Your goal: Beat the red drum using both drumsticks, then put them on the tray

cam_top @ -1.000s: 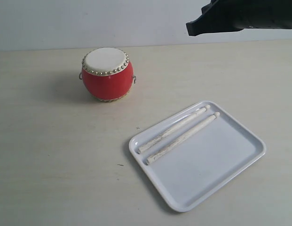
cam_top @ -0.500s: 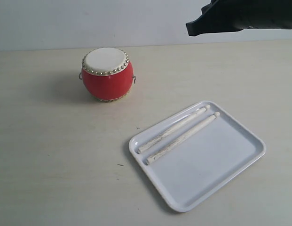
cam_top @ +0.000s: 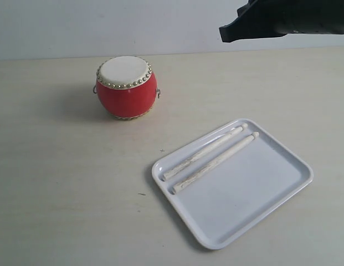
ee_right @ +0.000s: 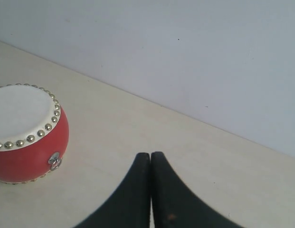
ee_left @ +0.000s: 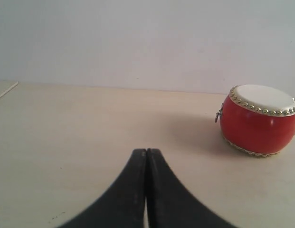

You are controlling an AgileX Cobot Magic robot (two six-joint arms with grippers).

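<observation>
The red drum (cam_top: 126,87) stands upright at the back left of the table, cream skin up; it also shows as the red drum (ee_left: 259,119) and the red drum (ee_right: 24,133) in the wrist views. Both drumsticks (cam_top: 210,155) lie side by side in the white tray (cam_top: 282,191) at the front right. My left gripper (ee_left: 146,153) is shut and empty, off to one side of the drum. My right gripper (ee_right: 150,156) is shut and empty too. A dark part of the right arm (cam_top: 282,19) hangs at the top right of the exterior view.
A pale wooden table (cam_top: 66,183) carries everything, with a plain light wall behind it. A thin pale strip (ee_left: 5,91) lies at the table's far edge in the left wrist view.
</observation>
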